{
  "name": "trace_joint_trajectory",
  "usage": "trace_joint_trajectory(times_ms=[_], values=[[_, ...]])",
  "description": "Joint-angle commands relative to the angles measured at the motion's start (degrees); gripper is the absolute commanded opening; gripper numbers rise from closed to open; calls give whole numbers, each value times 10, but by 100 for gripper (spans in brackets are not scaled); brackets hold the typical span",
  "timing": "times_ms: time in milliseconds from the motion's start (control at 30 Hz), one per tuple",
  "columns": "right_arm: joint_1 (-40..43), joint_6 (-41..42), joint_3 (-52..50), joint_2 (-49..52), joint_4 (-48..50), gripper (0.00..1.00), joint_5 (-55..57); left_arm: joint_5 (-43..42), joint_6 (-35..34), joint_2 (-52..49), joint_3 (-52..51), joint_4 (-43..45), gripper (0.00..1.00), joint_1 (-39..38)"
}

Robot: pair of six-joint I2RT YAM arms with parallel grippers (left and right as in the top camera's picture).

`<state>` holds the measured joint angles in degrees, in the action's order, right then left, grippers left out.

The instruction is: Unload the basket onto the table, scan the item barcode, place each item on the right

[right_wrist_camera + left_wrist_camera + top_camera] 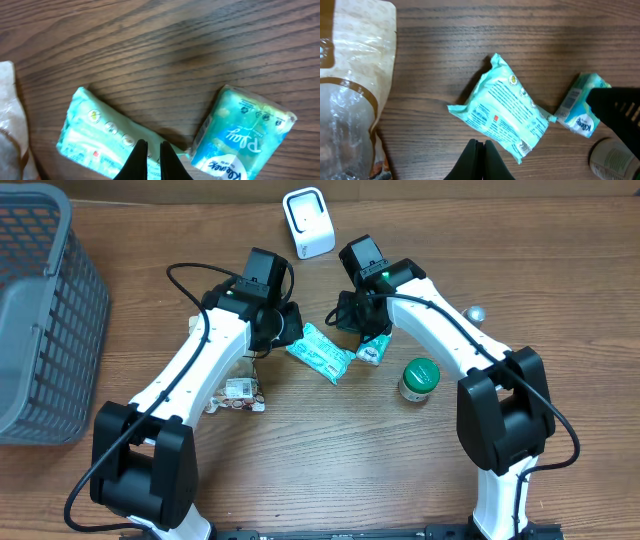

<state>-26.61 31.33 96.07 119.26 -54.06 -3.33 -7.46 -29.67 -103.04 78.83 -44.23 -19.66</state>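
Hovering above the teal pack [322, 352], left arm [205, 350] and right arm [435, 315] show jaws closed, empty.

In the overhead view a basket [50, 300] fills the upper left of the frame, standing on the counter [330, 470]. A barcode scanner [308, 222] stands at top centre. Below it, at mid-frame, a wipes packet [320, 353] lies flat, slanting from upper left to lower right. Just to its right lies a Kleenex tissue pack [371, 351], corner to corner with it, touching or nearly so. Further right and slightly lower stands a lidded jar [419, 379], and above and right of the jar sits a small ball [476, 312]. A snack bag [240, 392] lies to the lower left of the wipes packet, apart from it.
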Motion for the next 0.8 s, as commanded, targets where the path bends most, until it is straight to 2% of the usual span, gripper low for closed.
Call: trace_joint_trajectory(times_ms=[0,267,767], values=[[5,4,-5,4,1,9,22,6,-3,-8,-4,-10,4,-14],[5,4,-5,4,3,10,50,45,-3,-8,-7,-13,4,-18],[5,2,-25,4,17,12,63,47,-3,-8,-7,-2,4,-18]])
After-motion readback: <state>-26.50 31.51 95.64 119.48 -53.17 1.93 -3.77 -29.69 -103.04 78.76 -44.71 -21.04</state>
